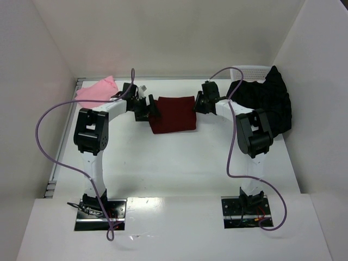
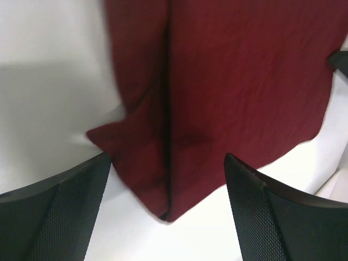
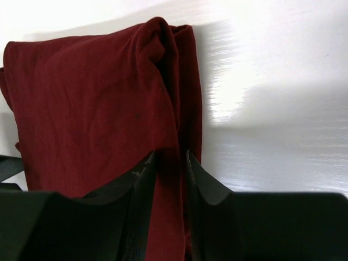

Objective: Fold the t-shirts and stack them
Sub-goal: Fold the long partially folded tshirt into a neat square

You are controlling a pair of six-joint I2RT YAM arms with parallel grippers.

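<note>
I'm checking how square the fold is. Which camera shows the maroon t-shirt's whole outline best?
The top external view: the maroon t-shirt lies there nearly whole, a rough rectangle. The left wrist view shows only one corner with a fold crease; the right wrist view shows a thick folded edge between the jaws of the right gripper.

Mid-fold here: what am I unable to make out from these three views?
Top view: left arm covers part of the pink shirt; folded or not, unclear.
Top view: black shirt drapes over the basket; contents hidden.
Right wrist view: right gripper hides the pinched edge of the maroon shirt.
Left wrist view: maroon shirt blurred, cut off by the top edge.
</note>
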